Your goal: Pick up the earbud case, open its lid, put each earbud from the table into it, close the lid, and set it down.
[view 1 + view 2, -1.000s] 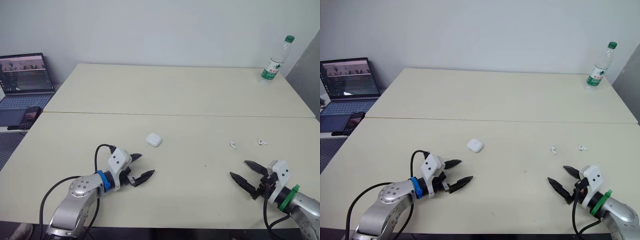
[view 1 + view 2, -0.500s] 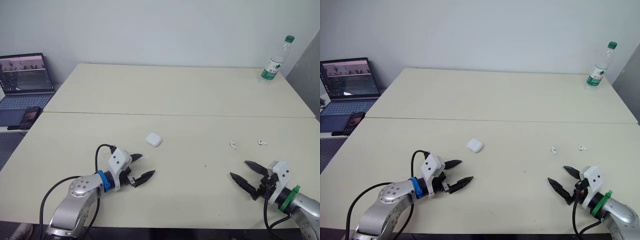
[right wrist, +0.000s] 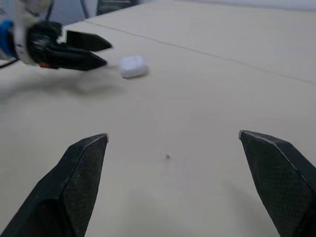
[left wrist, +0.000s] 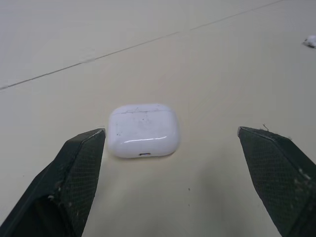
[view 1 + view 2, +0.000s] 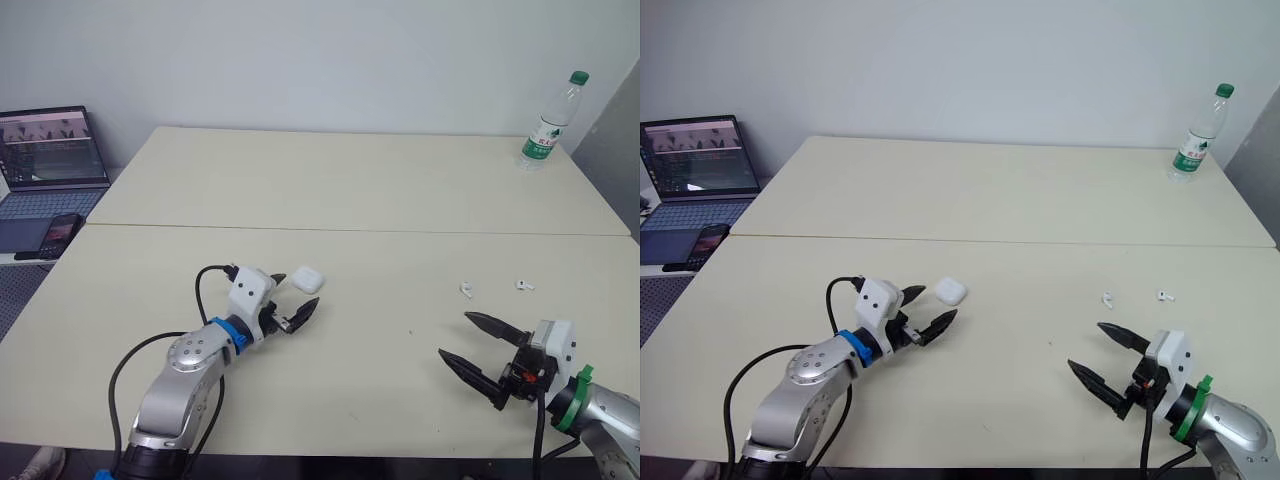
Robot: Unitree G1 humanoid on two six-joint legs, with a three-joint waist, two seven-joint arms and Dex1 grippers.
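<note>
A white earbud case (image 5: 308, 279) lies shut on the cream table (image 5: 350, 190), near the middle. My left gripper (image 5: 293, 296) is open just short of the case, which in the left wrist view sits as a case (image 4: 143, 130) slightly ahead of the two spread fingers. Two white earbuds lie to the right: one earbud (image 5: 466, 290) and a second earbud (image 5: 523, 285). My right gripper (image 5: 467, 342) is open near the front right, a little in front of the earbuds, holding nothing. The right wrist view looks across at the case (image 3: 133, 66) and the left gripper (image 3: 101, 53).
A plastic water bottle (image 5: 548, 122) stands at the table's far right corner. A laptop (image 5: 50, 160) and a phone (image 5: 56, 233) sit on a side surface to the left. A seam (image 5: 350, 230) crosses the table.
My left gripper has moved forward and to the right, up to the case. My right gripper has shifted slightly left and risen. The case and earbuds have not moved.
</note>
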